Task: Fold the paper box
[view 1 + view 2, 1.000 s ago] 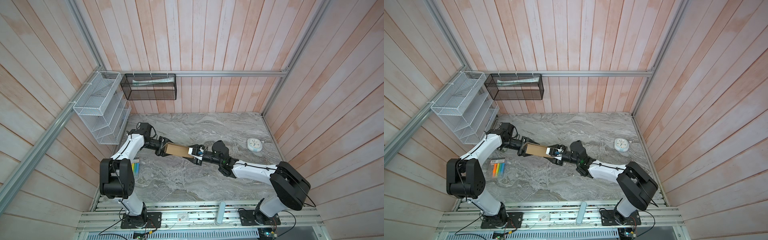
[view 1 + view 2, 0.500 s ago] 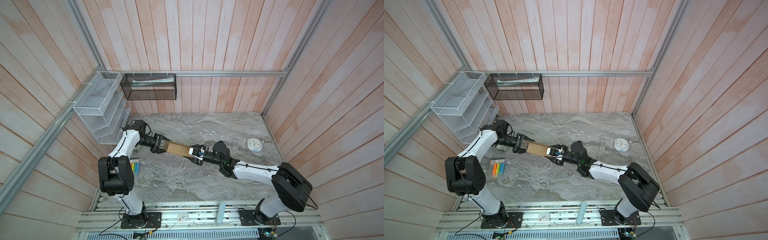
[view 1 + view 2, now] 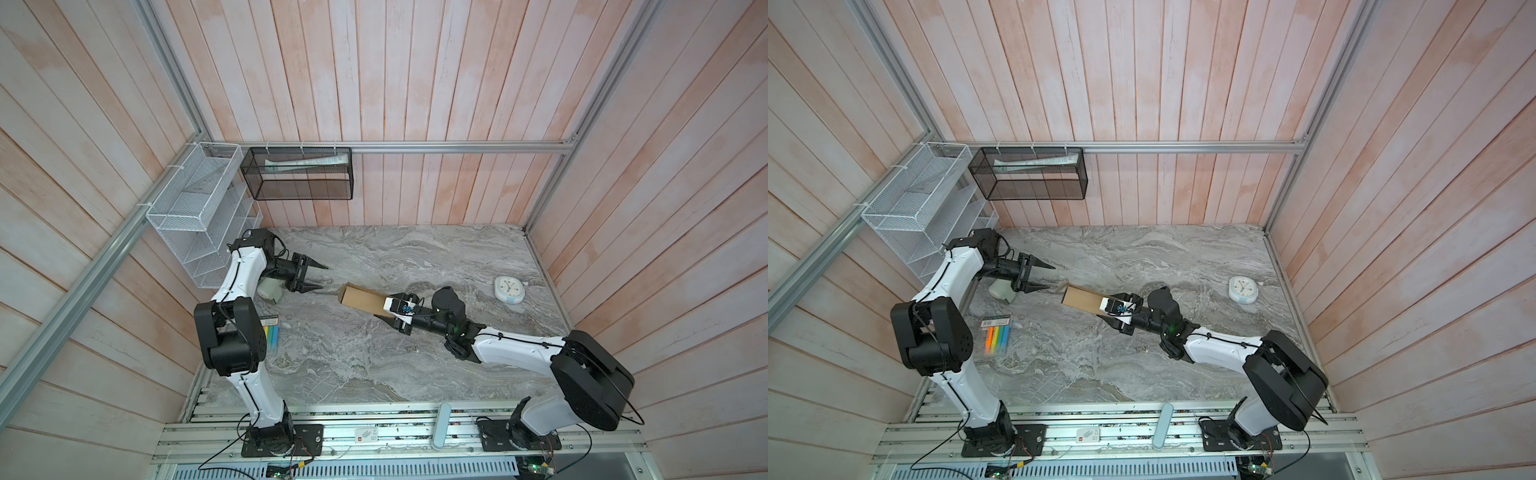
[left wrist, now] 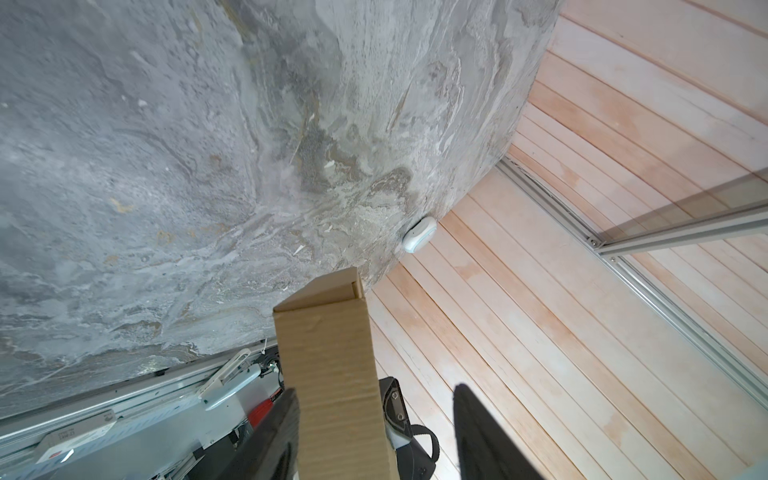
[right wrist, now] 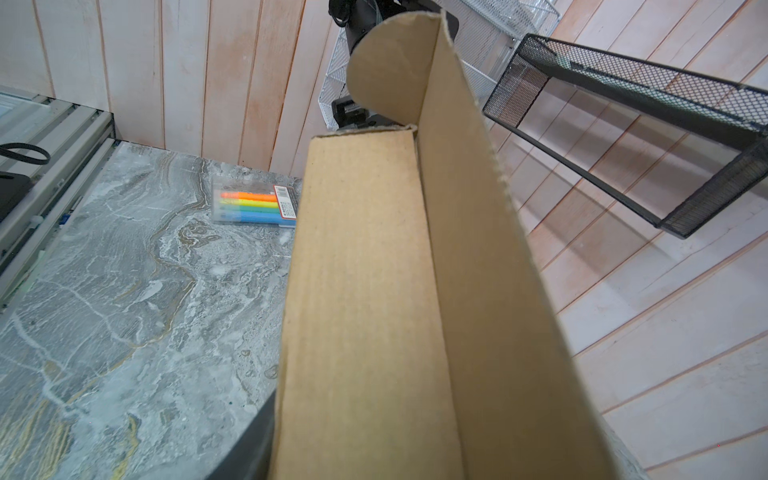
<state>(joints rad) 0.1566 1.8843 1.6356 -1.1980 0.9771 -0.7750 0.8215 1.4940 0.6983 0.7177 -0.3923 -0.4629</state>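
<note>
The paper box (image 3: 361, 298) is brown cardboard folded into a long narrow shape, held well above the marble table (image 3: 374, 365) at its middle. My right gripper (image 3: 385, 312) is shut on its right end. In the right wrist view the box (image 5: 365, 291) fills the frame, with a rounded flap at its far end, and only one finger (image 5: 255, 440) shows. My left gripper (image 3: 322, 277) stands open just left of the box's other end, in both top views a little apart from it. In the left wrist view the box (image 4: 332, 365) lies close beside one finger (image 4: 286, 419).
A white clock (image 3: 509, 289) lies at the table's right edge. A marker pack (image 3: 272, 336) and a white roll (image 3: 270, 289) sit by the left arm. A white wire shelf (image 3: 195, 208) and a black mesh basket (image 3: 299, 174) hang on the walls.
My left gripper has drawn back off the box's left end, toward the left wall and slightly farther back, staying open. The right gripper still holds the box in about the same place.
</note>
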